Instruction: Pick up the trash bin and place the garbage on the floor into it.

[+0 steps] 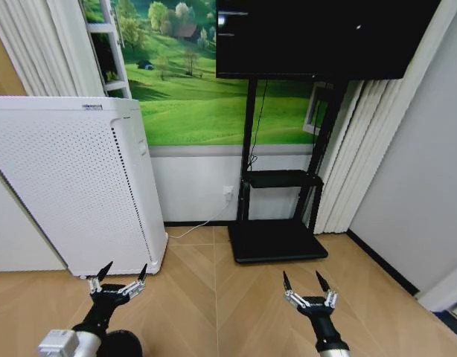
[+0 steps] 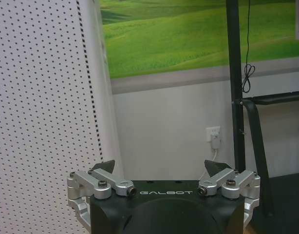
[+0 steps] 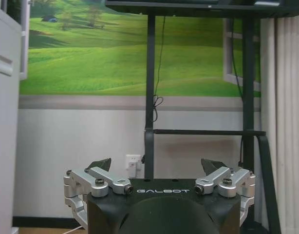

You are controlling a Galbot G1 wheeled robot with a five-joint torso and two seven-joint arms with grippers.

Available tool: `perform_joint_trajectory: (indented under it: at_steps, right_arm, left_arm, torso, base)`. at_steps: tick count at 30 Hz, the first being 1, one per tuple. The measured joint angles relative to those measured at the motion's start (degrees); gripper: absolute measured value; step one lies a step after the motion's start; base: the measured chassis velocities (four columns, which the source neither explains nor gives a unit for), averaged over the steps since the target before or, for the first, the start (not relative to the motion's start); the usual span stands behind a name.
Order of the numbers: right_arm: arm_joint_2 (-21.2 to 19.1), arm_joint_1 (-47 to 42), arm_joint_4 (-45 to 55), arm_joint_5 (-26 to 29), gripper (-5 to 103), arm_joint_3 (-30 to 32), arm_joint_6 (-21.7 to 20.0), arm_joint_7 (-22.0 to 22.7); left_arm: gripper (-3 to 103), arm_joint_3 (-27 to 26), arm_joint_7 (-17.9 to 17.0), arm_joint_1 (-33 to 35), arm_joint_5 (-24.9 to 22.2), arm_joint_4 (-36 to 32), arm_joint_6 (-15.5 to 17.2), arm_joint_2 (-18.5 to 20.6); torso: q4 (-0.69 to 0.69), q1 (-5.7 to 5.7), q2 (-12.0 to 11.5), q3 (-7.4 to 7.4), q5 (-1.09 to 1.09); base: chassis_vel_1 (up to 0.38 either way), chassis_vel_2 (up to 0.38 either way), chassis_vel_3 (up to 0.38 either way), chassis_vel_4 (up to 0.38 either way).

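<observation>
Left gripper [image 1: 122, 274]: fingers spread wide, nothing between them, held level well above the floor, overlapping the white appliance's lower corner in the head view. Wrist view confirms spread fingers [image 2: 159, 168] with bare wall beyond.

Right gripper [image 1: 306, 282]: fingers likewise spread and empty [image 3: 157, 165], hovering over open floor, well apart from the left and short of the stand base.

Trash bin [image 1: 118, 344]: a dark rounded shape at the lower edge of the head view, directly beneath the left arm; too cut off to tell more.

White appliance [image 1: 68, 178]: tall perforated unit, standing left, close against the wall.

TV stand [image 1: 277, 239]: black flat base on the floor, two uprights, a small shelf, and a dark screen [image 1: 318, 37] above.

Wooden floor [image 1: 213, 297]: herringbone boards, a free strip between appliance and stand base.

Wall [image 1: 199, 186]: white lower panel with socket [image 1: 228, 192] and trailing white cable; green meadow mural [image 1: 191, 82] above. Pale curtains [image 1: 355, 156] hang right of the stand.
</observation>
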Motion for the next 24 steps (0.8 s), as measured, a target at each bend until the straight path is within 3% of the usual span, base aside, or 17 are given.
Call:
perform_joint_trajectory:
  at_steps: [8,14,24]
  right_arm:
    - [-0.84,-0.75,0.56,-0.67,100,-0.43,0.2,-1.94]
    - [-1.13,0.21,0.6,-0.34,100,0.83,-0.45,0.32]
    - [-7.77,5.68,-0.83,7.57,100,6.5,-3.75,2.22]
  left_arm:
    - [100,2.58,0.86,0.59,2.27,0.07,-0.74,-1.42]
    - [100,1.64,0.8,0.64,2.17,0.41,-1.36,-2.25]
    - [100,-1.89,0.49,0.29,-1.06,-0.06,-1.38,-2.86]
  torso:
    - [0.0,0.0,0.0,0.0,0.01]
    - [0.0,0.0,0.0,0.0,0.01]
    - [0.01,0.0,0.0,0.0,0.02]
  base:
    - [0.0,0.0,0.0,0.0]
    - [0.0,0.0,0.0,0.0]
    - [0.0,0.0,0.0,0.0]
